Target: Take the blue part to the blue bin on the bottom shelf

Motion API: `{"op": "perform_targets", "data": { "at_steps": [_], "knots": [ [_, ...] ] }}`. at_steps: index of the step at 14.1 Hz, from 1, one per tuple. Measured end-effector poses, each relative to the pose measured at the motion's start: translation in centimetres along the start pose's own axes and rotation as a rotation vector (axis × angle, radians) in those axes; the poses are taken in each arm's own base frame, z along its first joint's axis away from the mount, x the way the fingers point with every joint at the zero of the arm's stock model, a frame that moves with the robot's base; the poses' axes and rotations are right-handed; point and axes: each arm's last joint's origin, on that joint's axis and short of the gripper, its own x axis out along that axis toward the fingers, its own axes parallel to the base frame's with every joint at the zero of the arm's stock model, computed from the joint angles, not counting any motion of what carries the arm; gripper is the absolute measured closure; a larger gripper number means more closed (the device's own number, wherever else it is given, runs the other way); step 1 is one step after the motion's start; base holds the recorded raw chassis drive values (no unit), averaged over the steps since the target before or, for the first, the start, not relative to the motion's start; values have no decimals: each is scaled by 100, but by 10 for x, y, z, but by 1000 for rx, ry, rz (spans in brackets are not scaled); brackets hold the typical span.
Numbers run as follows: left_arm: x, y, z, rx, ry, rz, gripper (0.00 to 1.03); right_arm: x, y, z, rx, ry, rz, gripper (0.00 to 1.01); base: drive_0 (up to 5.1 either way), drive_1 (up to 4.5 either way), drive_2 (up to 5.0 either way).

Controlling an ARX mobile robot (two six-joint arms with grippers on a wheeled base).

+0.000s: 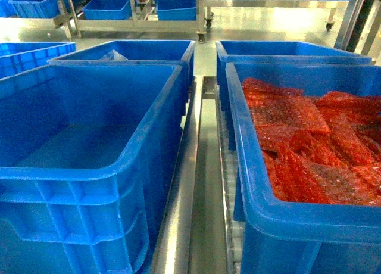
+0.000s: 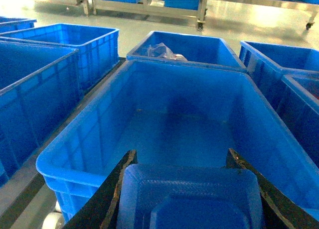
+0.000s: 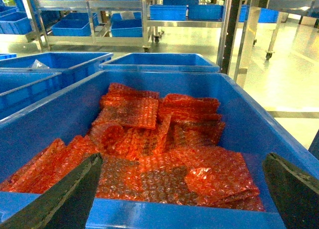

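Left gripper sat partly closed on the blue part over the empty blue bin (image 2: 75, 139), right gripper (image 3: 182, 189) spread and empty over the bubble-wrap crate (image 3: 239, 114). Blue part was visible between the left gripper's fingers.

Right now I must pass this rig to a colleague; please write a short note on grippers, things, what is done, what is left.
Left gripper: over the empty blue crate, fingers partly closed on the blue part.
Right gripper: open, empty, over the right crate full of red bubble-wrap bags.
Both crates stand on the bottom shelf, on either side of its centre rail.
Blue part: seen between the left gripper's fingers.
Done: blue part gripped.
Left: bin it.
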Motion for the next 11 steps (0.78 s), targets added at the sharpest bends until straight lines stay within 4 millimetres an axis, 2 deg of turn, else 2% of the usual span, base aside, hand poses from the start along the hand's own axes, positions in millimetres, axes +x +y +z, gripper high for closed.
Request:
{"op": "perform_targets", "data": {
  "at_steps": [11],
  "knots": [
    [0,0,0,0,0,0,59,0,0,0,0,0,0,3,0,0,0]
  ]
}}
